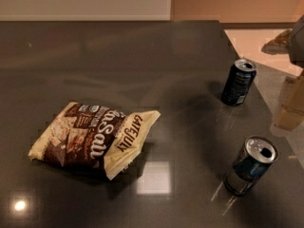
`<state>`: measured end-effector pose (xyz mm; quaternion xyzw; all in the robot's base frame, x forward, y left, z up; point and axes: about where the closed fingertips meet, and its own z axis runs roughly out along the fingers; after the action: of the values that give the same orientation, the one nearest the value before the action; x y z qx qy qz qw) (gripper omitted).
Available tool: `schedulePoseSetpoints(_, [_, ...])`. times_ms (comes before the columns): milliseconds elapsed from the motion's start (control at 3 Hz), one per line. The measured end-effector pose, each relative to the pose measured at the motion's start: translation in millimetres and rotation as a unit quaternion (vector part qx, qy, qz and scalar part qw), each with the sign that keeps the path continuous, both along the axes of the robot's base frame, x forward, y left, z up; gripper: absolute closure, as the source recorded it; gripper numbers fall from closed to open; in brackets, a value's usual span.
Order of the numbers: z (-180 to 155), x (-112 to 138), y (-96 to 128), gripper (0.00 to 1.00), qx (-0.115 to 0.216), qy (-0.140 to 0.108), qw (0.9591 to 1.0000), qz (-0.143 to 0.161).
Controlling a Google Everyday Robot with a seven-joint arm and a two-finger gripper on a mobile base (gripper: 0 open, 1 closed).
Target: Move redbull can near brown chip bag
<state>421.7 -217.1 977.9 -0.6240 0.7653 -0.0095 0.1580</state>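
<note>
The redbull can (251, 167) stands upright on the dark table at the front right, slim, with a silver top and a silver lower band. The brown chip bag (92, 136) lies flat at the left of the table, far from the can. My gripper (290, 106) shows only partly at the right edge, above and to the right of the redbull can, not touching it. It holds nothing that I can see.
A darker navy-blue can (238, 82) stands upright behind the redbull can, near the table's right edge (266, 101). Light floor lies beyond that edge. A wall runs along the back. Bare tabletop lies between the bag and the cans.
</note>
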Motion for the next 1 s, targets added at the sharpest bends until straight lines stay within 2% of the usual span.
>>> schedulePoseSetpoints(333, [-6,-18,4,0.00,0.008,0.023,0.9991,0.036])
schedulePoseSetpoints(1000, [-31,-42,7,0.00,0.018,0.035,0.9948,0.094])
